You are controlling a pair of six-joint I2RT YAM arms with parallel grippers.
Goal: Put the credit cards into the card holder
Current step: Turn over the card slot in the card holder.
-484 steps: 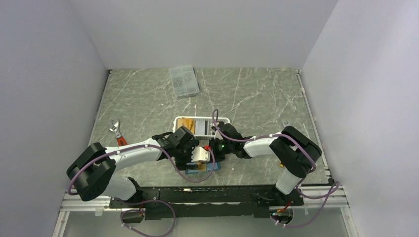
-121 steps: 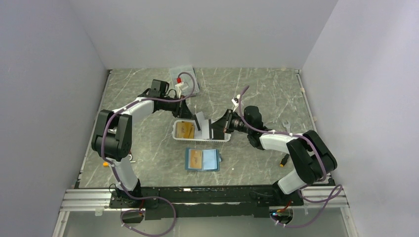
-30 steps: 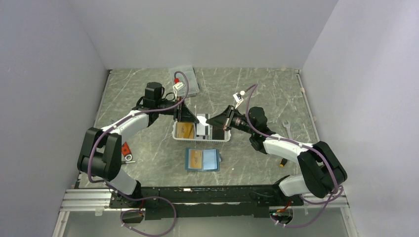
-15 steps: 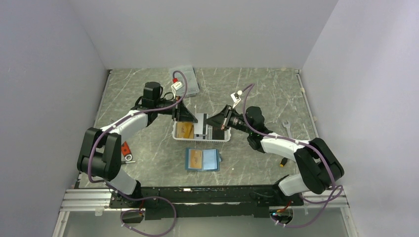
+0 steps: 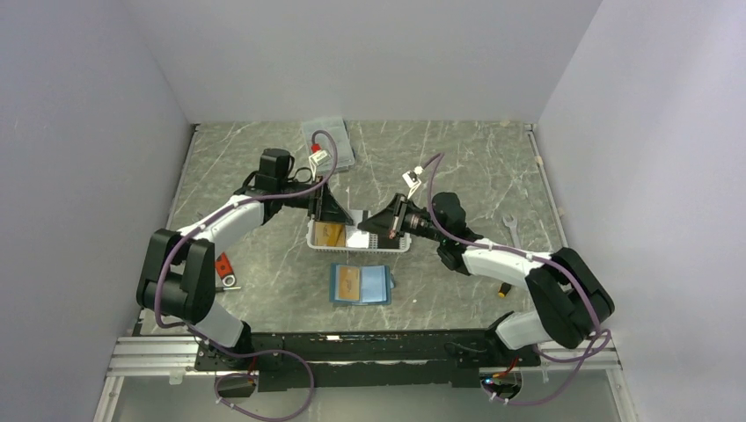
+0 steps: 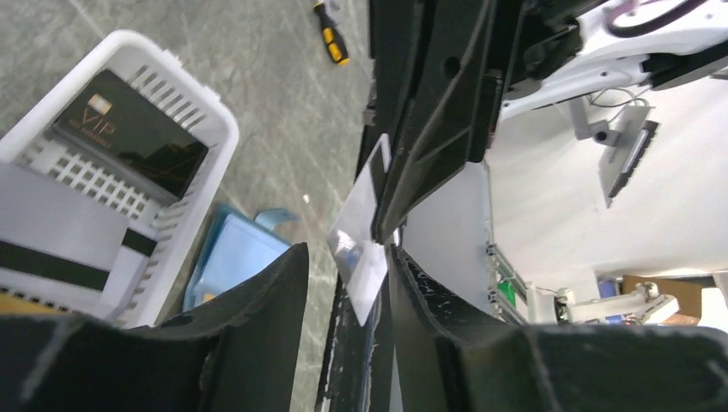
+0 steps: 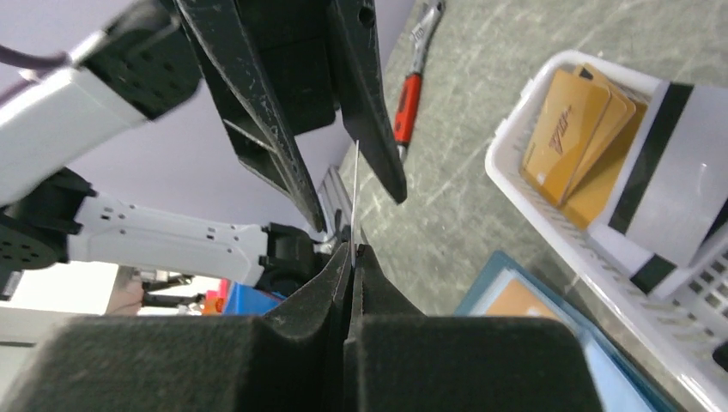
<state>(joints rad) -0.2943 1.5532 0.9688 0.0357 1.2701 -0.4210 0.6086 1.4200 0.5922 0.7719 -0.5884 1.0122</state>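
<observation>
Right hand (image 7: 352,251) pinches a thin, stiff, likely slippery pale card (image 7: 354,189) by one edge; left hand (image 6: 343,275) spread either side of it

A robotics lab test cell: plain pale walls (image 5: 369,61) close in behind and either side of the jaws, a grey marbled tabletop (image 5: 475,167) lies beneath them, and the cabled left arm (image 5: 220,221) and right arm (image 5: 515,261) are bolted to an aluminium rail (image 5: 145,358).
</observation>
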